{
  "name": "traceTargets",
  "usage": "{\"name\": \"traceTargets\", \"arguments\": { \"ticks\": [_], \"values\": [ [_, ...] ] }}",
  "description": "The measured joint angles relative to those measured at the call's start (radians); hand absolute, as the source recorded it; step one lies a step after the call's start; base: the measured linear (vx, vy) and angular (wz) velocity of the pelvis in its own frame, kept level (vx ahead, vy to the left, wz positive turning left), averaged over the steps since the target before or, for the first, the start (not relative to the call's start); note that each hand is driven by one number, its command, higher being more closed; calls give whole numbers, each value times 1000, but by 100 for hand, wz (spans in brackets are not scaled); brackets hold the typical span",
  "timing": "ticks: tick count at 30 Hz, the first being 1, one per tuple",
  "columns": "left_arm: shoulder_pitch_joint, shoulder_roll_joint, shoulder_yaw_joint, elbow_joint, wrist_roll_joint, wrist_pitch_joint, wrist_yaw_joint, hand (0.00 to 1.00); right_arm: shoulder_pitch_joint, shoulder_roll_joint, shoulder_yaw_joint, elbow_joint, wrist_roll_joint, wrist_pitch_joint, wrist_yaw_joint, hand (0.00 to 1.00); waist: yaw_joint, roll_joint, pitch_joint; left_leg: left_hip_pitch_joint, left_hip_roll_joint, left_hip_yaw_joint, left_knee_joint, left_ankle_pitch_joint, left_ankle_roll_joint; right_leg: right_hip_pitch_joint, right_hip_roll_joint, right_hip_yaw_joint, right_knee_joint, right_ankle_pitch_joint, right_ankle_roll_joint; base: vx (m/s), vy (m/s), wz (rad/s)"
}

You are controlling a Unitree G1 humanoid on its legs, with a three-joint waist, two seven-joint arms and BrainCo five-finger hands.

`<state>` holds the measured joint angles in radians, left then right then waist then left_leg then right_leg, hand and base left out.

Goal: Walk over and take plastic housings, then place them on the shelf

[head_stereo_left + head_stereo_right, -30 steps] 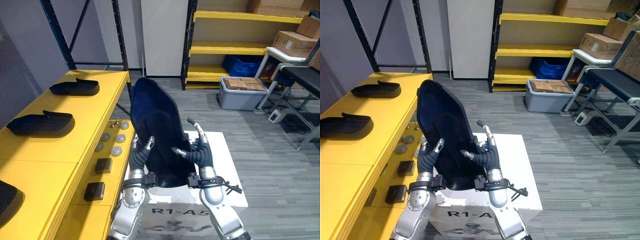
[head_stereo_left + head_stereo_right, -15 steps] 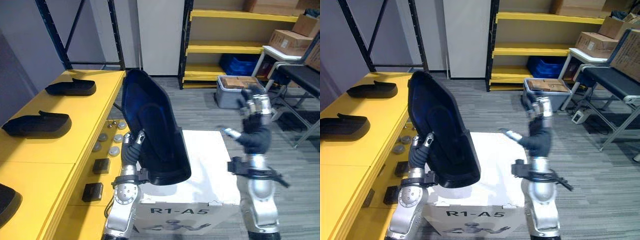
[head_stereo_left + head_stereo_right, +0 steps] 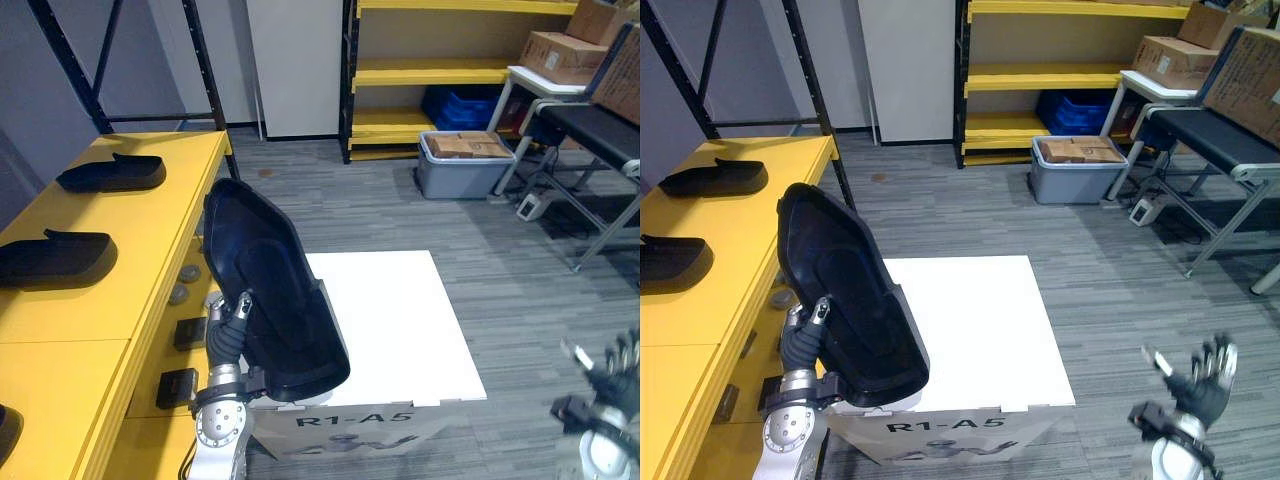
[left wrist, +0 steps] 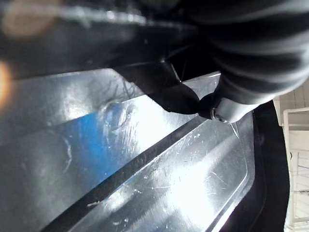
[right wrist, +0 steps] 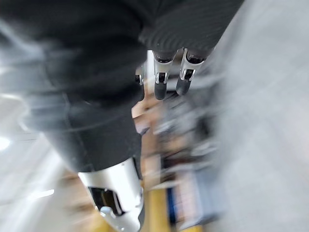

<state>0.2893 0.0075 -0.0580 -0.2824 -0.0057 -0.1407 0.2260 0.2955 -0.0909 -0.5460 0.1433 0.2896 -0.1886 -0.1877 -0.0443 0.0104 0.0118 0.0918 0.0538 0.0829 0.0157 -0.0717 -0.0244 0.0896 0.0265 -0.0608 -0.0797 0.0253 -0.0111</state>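
A large glossy black plastic housing (image 3: 270,290) stands tilted over the left edge of a white box (image 3: 390,320). My left hand (image 3: 232,335) is curled round its lower left rim, a finger lying inside the shell. In the left wrist view a dark fingertip (image 4: 181,99) presses on the shiny housing (image 4: 145,169). My right hand (image 3: 1202,372) hangs low at the far right over the floor, fingers spread and holding nothing. Three more black housings (image 3: 110,172) (image 3: 55,258) lie on the yellow shelf (image 3: 120,300) to my left.
Small dark blocks (image 3: 190,333) and round grey pieces (image 3: 185,283) sit on the shelf's lower ledge beside the box. A grey bin (image 3: 465,170) with cardboard stands before yellow racks (image 3: 430,70) at the back. A black bench (image 3: 600,120) stands at the right.
My right hand has let go of the housing and swung out to the right and down. The housing has tipped left, held by my left hand alone. The camera has shifted.
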Motion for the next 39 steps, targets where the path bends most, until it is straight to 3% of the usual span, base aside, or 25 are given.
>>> {"name": "traceTargets", "arguments": {
  "ticks": [5, 10, 17, 25, 29, 33, 34, 35, 37, 39],
  "values": [
    [20, -11, -7, -38, -1, -4, -35, 100, 52, 51, 50, 170, -51, 51, 27, 0, 2, 0, 6, 17, 9, 25, 13, -11, -4, -1, 3, 15, 38, -20, 11, -12, 17, -10],
    [31, -14, -26, -51, -2, -4, -50, 100, 70, 100, 195, 361, -85, 87, 114, 0, 11, -6, 6, 18, 12, 32, 30, -25, -3, -4, 3, 11, 75, -47, 15, -50, 8, 1],
    [31, -38, -71, -41, -2, -3, -64, 100, 59, 103, 302, 560, -132, 110, 188, 0, 35, -10, -7, 19, 3, 24, 23, -18, -7, 0, -10, -18, 90, -56, 8, 11, 12, 12],
    [27, -18, -87, 54, -2, -1, -69, 100, -19, 86, 334, 668, -161, 112, 189, 0, 38, -30, -12, 53, -5, -29, -22, 17, -13, 38, -18, -70, 85, -60, 12, -8, -8, 21],
    [7, -11, -104, 56, -2, -1, -68, 100, -56, 58, 372, 719, -205, 112, 187, 0, 67, -44, 4, 30, -19, -102, -18, 41, -13, 38, -34, -140, 111, -80, 8, -101, -50, 57],
    [-69, -7, -128, 45, -2, -1, -54, 100, -111, 27, 436, 767, -268, 117, 166, 0, 104, -57, 68, -71, -49, -249, 25, 73, -19, 3, -69, -311, 168, -111, -4, -163, -54, 121],
    [-78, -4, -127, 35, -2, -1, -49, 100, -129, 25, 451, 780, -275, 121, 163, 0, 114, -58, 71, -109, -36, -205, 36, 62, -27, -23, -76, -348, 173, -109, -13, -217, -6, 146],
    [-100, 1, -127, 27, -3, -1, -35, 100, -147, 28, 452, 794, -290, 127, 158, 0, 112, -62, 82, -174, -4, -78, 103, 51, -30, -44, -92, -407, 175, -107, -20, -140, 35, 133],
    [-118, 0, -127, 26, -5, -1, -31, 100, -163, 30, 452, 809, -301, 130, 156, 0, 111, -63, 92, -216, 39, 69, 219, 18, 3, -41, -113, -469, 181, -106, -20, -49, 86, 121],
    [-159, 1, -162, 37, -9, -3, -31, 100, -167, 29, 452, 814, -313, 130, 148, 0, 101, -62, 90, -187, 121, 309, 348, -44, 42, -33, -159, -569, 201, -107, -18, 44, 157, 131]
  ]
}}
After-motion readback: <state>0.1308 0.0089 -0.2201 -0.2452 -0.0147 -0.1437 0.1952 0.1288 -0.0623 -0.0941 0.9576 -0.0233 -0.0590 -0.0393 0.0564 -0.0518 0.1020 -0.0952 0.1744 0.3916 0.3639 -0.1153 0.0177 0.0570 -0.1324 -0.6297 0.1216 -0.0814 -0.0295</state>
